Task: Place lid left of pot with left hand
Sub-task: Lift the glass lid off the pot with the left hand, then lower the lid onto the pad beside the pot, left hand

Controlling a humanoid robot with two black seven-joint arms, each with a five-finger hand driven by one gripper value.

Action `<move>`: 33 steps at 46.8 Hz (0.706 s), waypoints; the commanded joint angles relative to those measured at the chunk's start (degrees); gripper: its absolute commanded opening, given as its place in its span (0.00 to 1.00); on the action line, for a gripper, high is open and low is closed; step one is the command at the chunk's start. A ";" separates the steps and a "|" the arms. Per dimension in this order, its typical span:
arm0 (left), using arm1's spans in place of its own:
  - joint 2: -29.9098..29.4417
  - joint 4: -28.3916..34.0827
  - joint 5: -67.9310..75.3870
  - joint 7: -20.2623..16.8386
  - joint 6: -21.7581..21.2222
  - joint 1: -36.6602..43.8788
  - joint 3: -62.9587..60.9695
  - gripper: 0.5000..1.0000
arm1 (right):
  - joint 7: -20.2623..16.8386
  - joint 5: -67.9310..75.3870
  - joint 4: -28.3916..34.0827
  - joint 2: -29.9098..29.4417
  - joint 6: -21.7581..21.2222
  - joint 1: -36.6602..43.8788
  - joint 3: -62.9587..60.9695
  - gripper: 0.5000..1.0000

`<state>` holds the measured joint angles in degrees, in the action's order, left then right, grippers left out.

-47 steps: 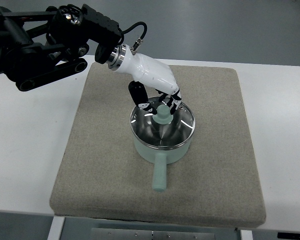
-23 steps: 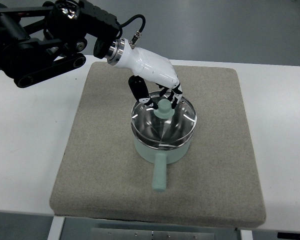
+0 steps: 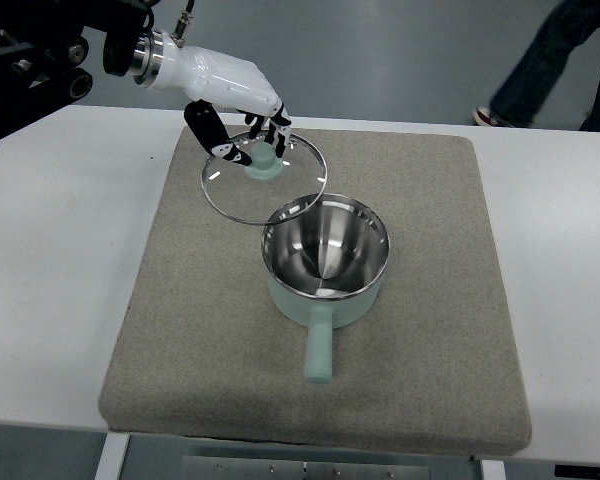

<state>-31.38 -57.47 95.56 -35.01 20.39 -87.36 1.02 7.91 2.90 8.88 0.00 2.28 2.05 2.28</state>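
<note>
The left robot hand point(image 3: 242, 120), upper left, has a glossy white shell and black-and-white fingers. A silver wrist ring joins its black arm point(image 3: 40, 55). A black cable plugs in there

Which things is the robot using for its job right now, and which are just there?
Part of the job:
- left hand, holding the lid by its knob
- glass lid, lifted off, up and left of the pot
- pot, open, green handle pointing toward the robot

Just there:
- grey mat under the pot
- white table
- a person's legs at the top right
</note>
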 commanded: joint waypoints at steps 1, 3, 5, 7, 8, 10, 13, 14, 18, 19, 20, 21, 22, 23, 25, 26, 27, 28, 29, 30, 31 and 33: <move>-1.31 1.13 0.16 0.01 0.00 0.00 -0.05 0.00 | 0.00 0.00 0.00 0.00 0.00 -0.03 0.00 0.85; -2.01 1.39 0.16 0.01 0.00 0.09 -0.14 0.00 | 0.00 0.00 0.00 0.00 0.00 -0.03 0.00 0.85; -2.45 1.48 0.42 0.01 -0.17 0.44 -0.32 0.00 | 0.00 0.00 0.00 0.00 0.00 -0.03 0.00 0.85; -2.98 1.57 0.77 0.01 -0.61 1.67 -0.41 0.00 | 0.00 0.00 0.00 0.00 -0.09 -0.03 0.00 0.85; -3.07 1.66 0.95 0.01 -1.05 2.19 -0.49 0.00 | 0.00 0.00 0.00 0.00 0.00 -0.03 0.00 0.85; -3.24 2.18 1.12 0.01 -2.10 2.99 -0.58 0.00 | 0.00 0.00 0.00 0.00 0.00 -0.03 0.00 0.85; -3.33 3.15 1.12 0.01 -3.42 3.69 -0.76 0.00 | 0.00 0.00 0.00 0.00 0.00 -0.03 0.00 0.85; -3.33 3.50 1.04 0.01 -3.77 4.04 -0.76 0.00 | 0.00 0.00 0.00 0.00 0.00 -0.03 0.00 0.85; -3.33 5.17 0.95 0.01 -4.48 5.45 -0.76 0.00 | 0.00 0.00 0.00 0.00 0.00 -0.03 0.00 0.85; -3.33 5.61 0.95 0.01 -4.66 5.80 -0.76 0.00 | 0.00 0.00 0.00 0.00 -0.09 -0.03 0.00 0.85; -3.25 6.05 0.95 0.01 -4.92 6.15 -0.76 0.00 | 0.00 0.00 0.00 0.00 0.00 -0.03 0.00 0.85; -3.24 6.58 0.86 0.01 -5.18 6.41 -0.76 0.00 | 0.00 0.00 0.00 0.00 0.00 -0.03 0.00 0.85; -3.16 7.02 0.77 0.01 -5.53 6.77 -0.76 0.00 | 0.00 0.00 0.00 0.00 0.00 -0.03 0.00 0.85; -3.07 7.54 0.60 0.01 -6.06 7.12 -0.67 0.00 | 0.00 0.00 0.00 0.00 -0.09 -0.03 0.00 0.85; -2.81 8.42 0.69 0.01 -7.02 7.91 -0.76 0.00 | 0.00 0.00 0.00 0.00 0.00 -0.03 0.00 0.85; -2.63 8.78 0.60 0.01 -7.47 8.26 -0.76 0.00 | 0.00 0.00 0.00 0.00 -0.09 -0.03 0.00 0.85; -2.54 9.04 0.51 0.01 -7.90 8.52 -0.67 0.00 | 0.00 0.00 0.00 0.00 0.00 -0.03 0.00 0.85; -2.54 9.30 0.42 0.01 -8.34 8.96 -0.67 0.00 | 0.00 0.00 0.00 0.00 0.00 -0.03 0.00 0.85; -2.37 9.48 0.33 0.01 -8.78 9.23 -0.67 0.00 | 0.00 0.00 0.00 0.00 0.00 -0.03 0.00 0.85; -2.37 9.74 0.25 0.01 -9.14 9.58 -0.67 0.00 | 0.00 0.00 0.00 0.00 0.00 -0.03 0.00 0.85; -2.28 9.92 0.16 0.01 -9.40 9.93 -0.50 0.00 | 0.00 0.00 0.00 0.00 0.00 -0.03 0.00 0.85; -2.02 10.36 0.07 0.01 -9.84 10.63 -0.23 0.00 | 0.00 0.00 0.00 0.00 -0.09 -0.03 0.00 0.85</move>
<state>-33.73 -47.75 95.78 -35.00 11.31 -77.75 0.39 7.92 2.90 8.88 0.00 2.26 2.03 2.28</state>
